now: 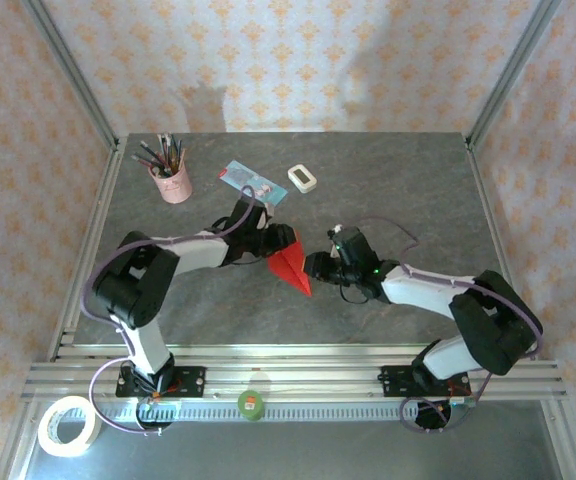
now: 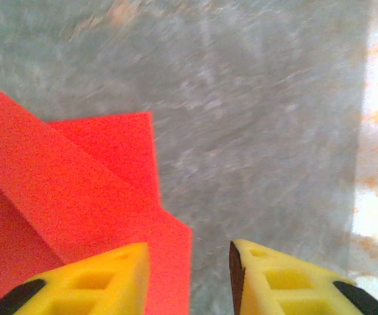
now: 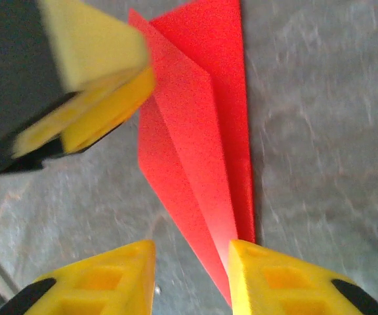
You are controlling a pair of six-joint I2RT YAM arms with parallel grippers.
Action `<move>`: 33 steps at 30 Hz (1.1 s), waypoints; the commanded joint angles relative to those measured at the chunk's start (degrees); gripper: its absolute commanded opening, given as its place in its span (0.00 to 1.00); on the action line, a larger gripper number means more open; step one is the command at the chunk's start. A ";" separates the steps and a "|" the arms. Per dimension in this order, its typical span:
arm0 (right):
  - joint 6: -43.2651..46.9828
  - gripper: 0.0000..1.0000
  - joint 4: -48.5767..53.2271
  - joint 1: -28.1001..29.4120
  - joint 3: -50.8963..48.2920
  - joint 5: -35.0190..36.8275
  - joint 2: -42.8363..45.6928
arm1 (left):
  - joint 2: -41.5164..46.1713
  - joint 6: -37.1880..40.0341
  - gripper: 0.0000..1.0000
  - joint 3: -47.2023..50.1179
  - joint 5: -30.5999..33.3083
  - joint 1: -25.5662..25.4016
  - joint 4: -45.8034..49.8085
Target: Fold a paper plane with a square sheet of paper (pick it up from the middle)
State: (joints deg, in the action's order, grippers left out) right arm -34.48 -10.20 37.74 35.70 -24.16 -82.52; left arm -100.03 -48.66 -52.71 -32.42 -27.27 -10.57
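The square sheet of paper lies on the grey table as a folded bright red paper plane (image 1: 290,264), its sharp tip pointing toward the near edge. My left gripper (image 1: 272,244) is at its wide rear end. In the left wrist view that gripper (image 2: 189,256) is open, one yellow finger (image 2: 104,279) over the red folds (image 2: 77,197) and the other over bare table. My right gripper (image 1: 314,266) is at the tip side. In the right wrist view it (image 3: 192,252) is open, and the plane's narrow tip (image 3: 205,144) runs between its fingers, close to the right one.
At the back of the table stand a pink cup of pens (image 1: 171,180), a light blue card (image 1: 251,181) and a small white block (image 1: 302,178). A tape roll (image 1: 68,425) and a green object (image 1: 252,404) lie by the near rail. Metal frame posts flank the table.
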 commanded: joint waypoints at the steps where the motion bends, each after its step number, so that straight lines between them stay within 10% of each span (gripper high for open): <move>1: 0.23 0.35 -5.31 -1.44 2.53 2.66 -3.40 | 5.21 -0.86 0.45 3.39 2.23 2.41 -3.08; 16: 4.94 0.27 -8.33 -3.90 8.49 -7.46 -14.50 | 15.88 -3.03 0.82 18.52 2.01 10.48 -11.03; 33: 5.34 0.07 -10.50 -3.90 9.20 -9.15 -16.38 | 16.82 -1.87 0.99 19.25 -0.47 10.48 -11.87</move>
State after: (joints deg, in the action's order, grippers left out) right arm -29.91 -18.90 34.06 43.94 -32.95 -99.09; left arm -84.49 -51.37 -33.78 -31.44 -16.97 -20.88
